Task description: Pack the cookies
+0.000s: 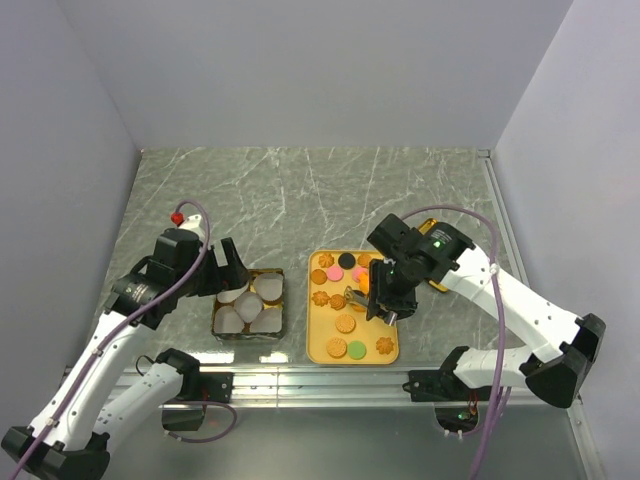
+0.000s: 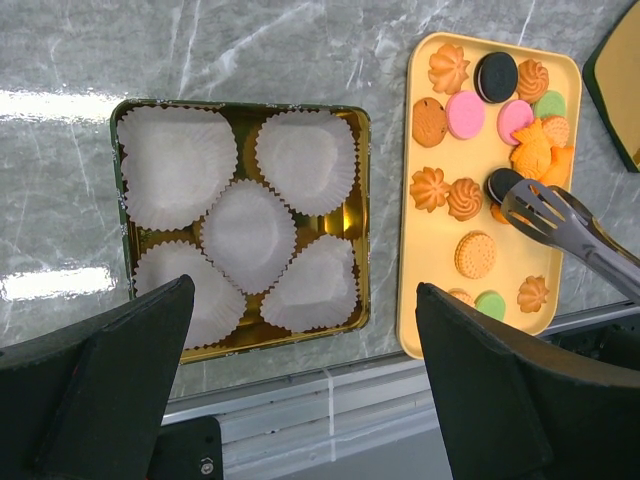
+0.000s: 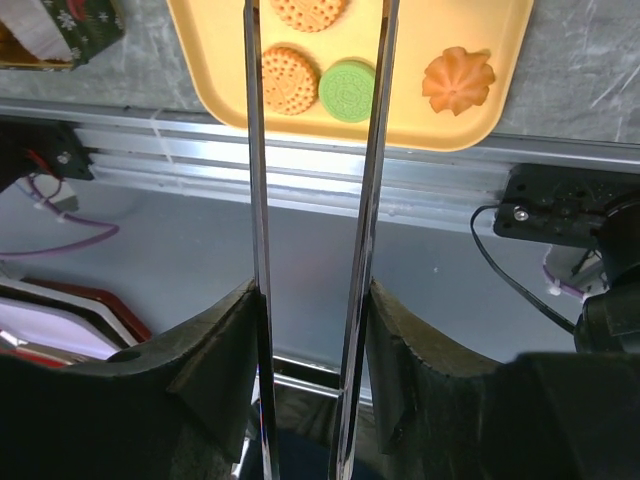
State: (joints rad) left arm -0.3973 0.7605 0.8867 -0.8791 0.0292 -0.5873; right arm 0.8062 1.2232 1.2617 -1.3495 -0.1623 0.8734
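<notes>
The cookies (image 1: 345,325) lie on a yellow tray (image 1: 312,350): tan rounds, orange flower shapes, pink, green and dark discs. My right gripper (image 1: 385,300) holds metal tongs (image 1: 357,293) over the tray's middle. In the left wrist view the tongs (image 2: 560,222) have their tips at a dark chocolate cookie (image 2: 500,183); whether they grip it I cannot tell. In the right wrist view both tong arms (image 3: 372,150) run between my gripper (image 3: 310,300) pads and their tips are out of frame. My left gripper (image 2: 305,288) is open and empty above the gold tin (image 2: 362,200).
The tin (image 1: 248,303) holds several empty white paper cups (image 2: 247,222) and sits left of the tray (image 2: 410,300). A dark lid with a gold rim (image 2: 620,90) lies right of the tray. A metal rail (image 3: 300,170) runs along the table's near edge.
</notes>
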